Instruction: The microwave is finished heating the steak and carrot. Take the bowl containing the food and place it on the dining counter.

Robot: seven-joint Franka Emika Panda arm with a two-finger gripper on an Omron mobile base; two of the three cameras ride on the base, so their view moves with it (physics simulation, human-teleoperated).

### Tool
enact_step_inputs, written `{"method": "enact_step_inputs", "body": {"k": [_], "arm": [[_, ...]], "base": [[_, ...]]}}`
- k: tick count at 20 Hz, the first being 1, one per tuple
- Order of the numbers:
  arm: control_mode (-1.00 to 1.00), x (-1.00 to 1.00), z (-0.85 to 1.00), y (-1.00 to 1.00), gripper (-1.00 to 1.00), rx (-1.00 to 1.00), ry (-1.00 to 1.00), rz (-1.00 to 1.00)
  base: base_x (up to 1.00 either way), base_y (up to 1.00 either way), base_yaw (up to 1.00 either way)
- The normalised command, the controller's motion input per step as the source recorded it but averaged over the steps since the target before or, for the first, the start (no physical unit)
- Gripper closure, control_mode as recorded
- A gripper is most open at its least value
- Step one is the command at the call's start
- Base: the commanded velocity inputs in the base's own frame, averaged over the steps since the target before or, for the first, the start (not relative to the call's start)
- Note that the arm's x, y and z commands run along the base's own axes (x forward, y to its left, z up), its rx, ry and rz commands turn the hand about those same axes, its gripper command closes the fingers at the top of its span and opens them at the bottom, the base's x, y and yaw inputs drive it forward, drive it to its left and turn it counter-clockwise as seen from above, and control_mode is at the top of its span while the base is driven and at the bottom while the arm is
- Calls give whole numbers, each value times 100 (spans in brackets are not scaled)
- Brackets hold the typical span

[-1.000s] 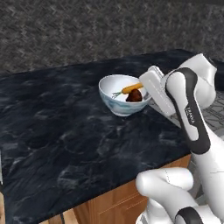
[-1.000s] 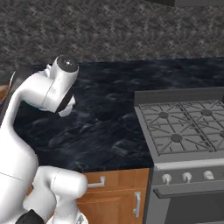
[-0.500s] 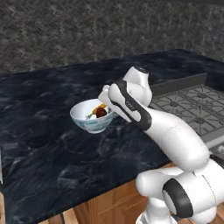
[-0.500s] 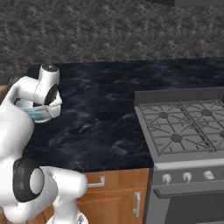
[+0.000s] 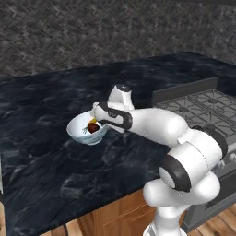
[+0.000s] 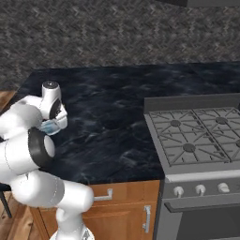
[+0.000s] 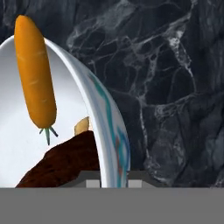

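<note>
Hand view: bowl (image 7: 105, 118) rim betw jaws, over dining counter (image 7: 175, 87)

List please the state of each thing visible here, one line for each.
bowl: upright, held at its rim, low over the dining counter; contact unclear.
carrot: lying inside the bowl.
steak: inside the bowl, beside the carrot.
pincer: shut on the bowl's rim.
stove: nothing on its grates.
</note>
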Motion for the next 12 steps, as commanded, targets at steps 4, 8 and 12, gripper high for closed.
{"method": "enact_step_inputs", "body": {"k": [4,8,12], "arm": [[-100,76,-72,27,100,0,0,0],[-100,73,-74,21,100,0,3,1],[-100,66,-68,15,100,0,5,1]], "base": [[0,0,0],[0,0,0],[0,0,0]]}}
